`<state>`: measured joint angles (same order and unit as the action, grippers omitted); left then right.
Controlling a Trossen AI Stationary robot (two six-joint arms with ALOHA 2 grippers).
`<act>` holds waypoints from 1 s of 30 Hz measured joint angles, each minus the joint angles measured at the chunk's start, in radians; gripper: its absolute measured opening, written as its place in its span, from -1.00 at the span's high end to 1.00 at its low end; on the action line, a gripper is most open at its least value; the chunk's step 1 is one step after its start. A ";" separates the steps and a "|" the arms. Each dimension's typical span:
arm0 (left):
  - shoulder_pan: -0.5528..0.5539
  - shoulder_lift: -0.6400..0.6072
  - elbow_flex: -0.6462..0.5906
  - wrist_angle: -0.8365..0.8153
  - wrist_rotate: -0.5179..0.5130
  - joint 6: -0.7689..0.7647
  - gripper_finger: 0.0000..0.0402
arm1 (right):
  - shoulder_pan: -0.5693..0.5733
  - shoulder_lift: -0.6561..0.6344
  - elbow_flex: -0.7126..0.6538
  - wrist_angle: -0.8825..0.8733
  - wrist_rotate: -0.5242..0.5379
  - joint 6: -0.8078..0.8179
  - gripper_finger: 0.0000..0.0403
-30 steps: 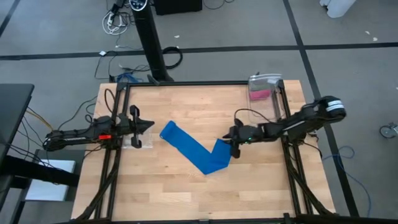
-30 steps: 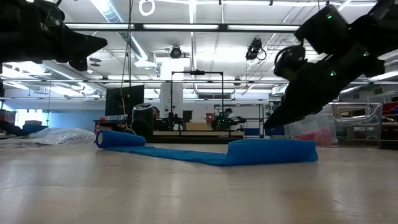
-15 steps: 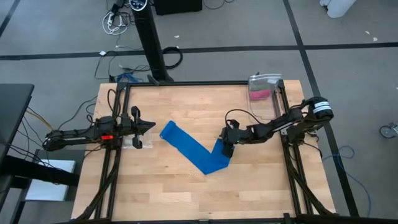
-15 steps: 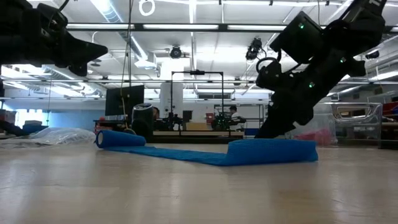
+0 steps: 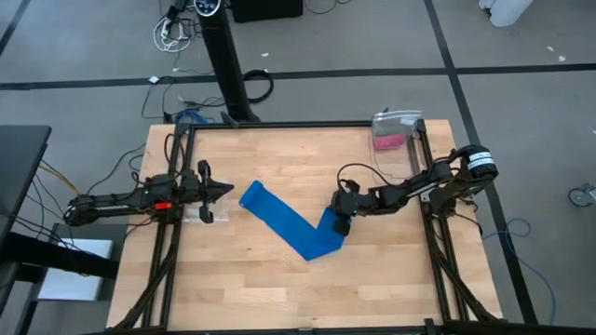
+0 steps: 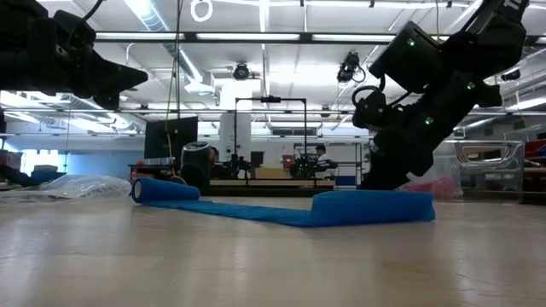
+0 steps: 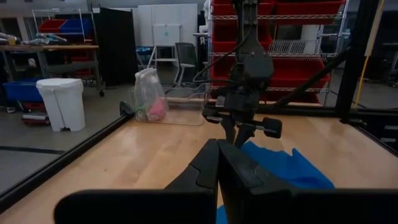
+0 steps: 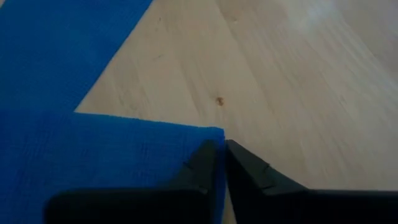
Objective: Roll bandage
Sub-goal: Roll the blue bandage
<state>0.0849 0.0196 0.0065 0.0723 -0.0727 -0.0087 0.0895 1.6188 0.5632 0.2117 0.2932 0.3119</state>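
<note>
The bright blue bandage (image 5: 289,228) lies flat on the wooden table in a V. Its far-left end is wound into a small roll (image 6: 162,189). Its other end is bent back toward the far right (image 5: 333,223). My right gripper (image 5: 340,226) slants down onto that end with its fingers shut at the end's corner (image 8: 208,134). My left gripper (image 5: 226,189) hovers level over the table's left side, shut and holding nothing. It points across at the bandage (image 7: 280,168). My right gripper has closed on the corner of the bandage's flat free end (image 8: 211,132), at its edge. It comes slanting down from the table's right. One fingertip (image 8: 204,158) lies over the blue cloth and the other over bare wood. The end stays flat on the table, slack.
A clear plastic container (image 5: 396,130) with something pink in it stands at the far right corner. Black frame rails (image 5: 279,126) run along the table's edges. A small clear piece (image 5: 200,212) lies below the left arm. Bare wood lies toward the near edge.
My right gripper has gone toward the table's left and down onto the bandage's bent-back end, tipping more steeply downward. Over the last half second it has held still. The bandage has not shifted.
</note>
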 joint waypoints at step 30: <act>0.000 0.000 0.000 0.001 -0.050 0.005 0.93 | 0.493 0.000 0.323 -0.281 0.018 0.100 1.00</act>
<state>0.0849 0.0196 0.0067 0.0731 -0.1226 -0.0036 0.5828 1.6188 0.8864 -0.0692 0.3107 0.4115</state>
